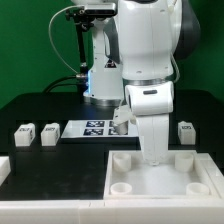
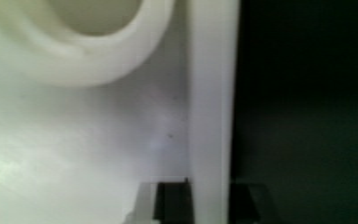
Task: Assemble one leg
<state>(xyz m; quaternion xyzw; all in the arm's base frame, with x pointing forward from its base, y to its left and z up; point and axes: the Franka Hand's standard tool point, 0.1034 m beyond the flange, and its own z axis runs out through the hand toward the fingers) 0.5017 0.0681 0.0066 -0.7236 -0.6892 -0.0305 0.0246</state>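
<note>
Bench [image 1: 30, 105]: one, flat, matte black.
Marker board [image 1: 92, 128]: one, a thin flat white sheet with printed tags, lying on the bench.
Legs: three stubby white plastic posts with black-and-white square tags. The first leg [image 1: 22, 133] and second leg [image 1: 48, 133] are standing side by side on the exterior view's left of the board. The third leg [image 1: 121, 124] is standing well off to the board's right.
Tray [image 1: 150, 198]: one, a large smooth white square with four round corner sockets [image 1: 121, 160], lying nearer the camera than the board.
Claw [image 2: 208, 205]: one. Its dark fingers [image 2: 171, 205] are straddling the tray's wall, but I cannot tell whether they are squeezing it.
</note>
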